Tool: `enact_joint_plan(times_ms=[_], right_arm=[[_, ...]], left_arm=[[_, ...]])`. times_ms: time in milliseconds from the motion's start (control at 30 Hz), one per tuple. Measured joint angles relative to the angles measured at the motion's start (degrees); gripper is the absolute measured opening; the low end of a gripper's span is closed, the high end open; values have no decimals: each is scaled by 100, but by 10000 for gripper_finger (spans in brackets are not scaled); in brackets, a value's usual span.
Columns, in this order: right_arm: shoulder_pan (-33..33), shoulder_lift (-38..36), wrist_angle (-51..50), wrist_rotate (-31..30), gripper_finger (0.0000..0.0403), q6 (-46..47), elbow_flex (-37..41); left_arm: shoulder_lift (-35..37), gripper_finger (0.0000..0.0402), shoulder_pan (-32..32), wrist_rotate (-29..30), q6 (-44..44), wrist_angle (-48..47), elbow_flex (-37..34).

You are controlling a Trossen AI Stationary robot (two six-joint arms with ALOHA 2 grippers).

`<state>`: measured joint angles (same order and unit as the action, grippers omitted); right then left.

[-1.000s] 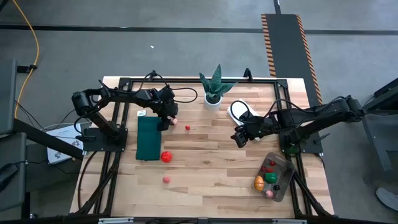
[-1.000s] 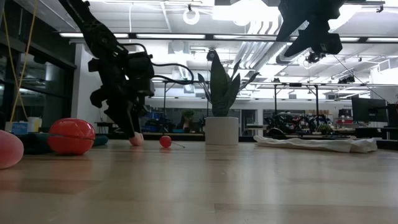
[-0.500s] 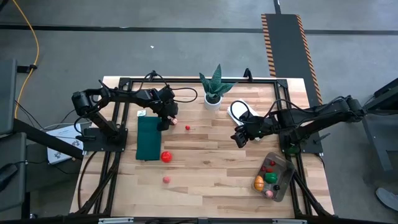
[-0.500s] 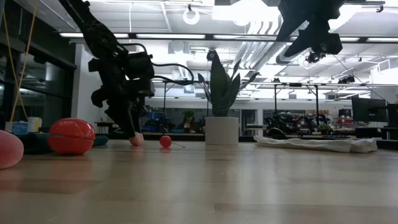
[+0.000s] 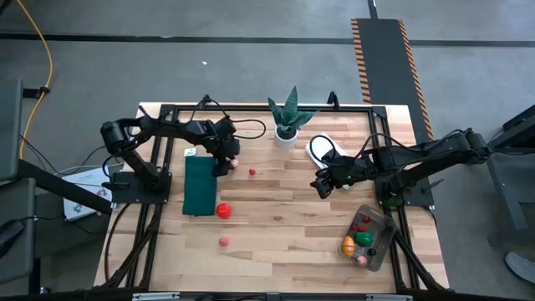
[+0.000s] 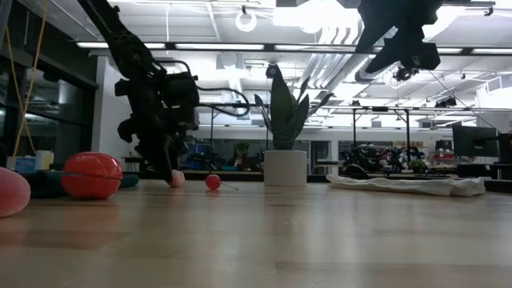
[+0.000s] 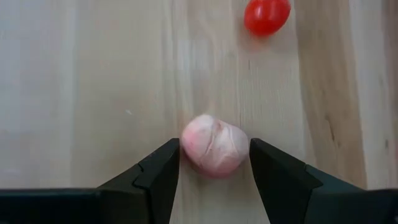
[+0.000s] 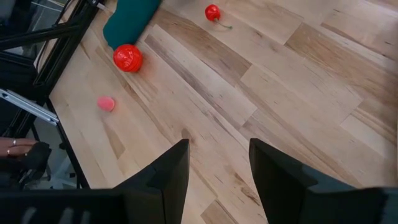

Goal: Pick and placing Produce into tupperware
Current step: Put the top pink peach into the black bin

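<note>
Beside the dark green mat (image 5: 199, 186), the left gripper (image 7: 214, 165) sits low on the table (image 5: 284, 242), its 2 fingers (image 7: 158, 171) part open around a pale pink fruit (image 7: 214, 146). Near mid-table the right gripper (image 5: 321, 186) hangs raised, fingers spread and empty. At the right near corner, the tupperware (image 5: 378, 248) holds several fruits.

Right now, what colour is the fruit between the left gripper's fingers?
Pale pink fruit, clearest in the left wrist view.
</note>
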<state>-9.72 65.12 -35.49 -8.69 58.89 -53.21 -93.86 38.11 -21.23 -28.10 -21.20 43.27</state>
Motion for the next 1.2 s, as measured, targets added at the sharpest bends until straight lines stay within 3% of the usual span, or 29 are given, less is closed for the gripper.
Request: enact_joint_plan(times_ms=[833,1200], right_arm=[[-2,2,3,2,158,-44,0],[-2,2,3,2,158,-87,0]], left_arm=[[-42,183,-72,79,157,126,2],[-42,134,-70,76,290,119,2]])
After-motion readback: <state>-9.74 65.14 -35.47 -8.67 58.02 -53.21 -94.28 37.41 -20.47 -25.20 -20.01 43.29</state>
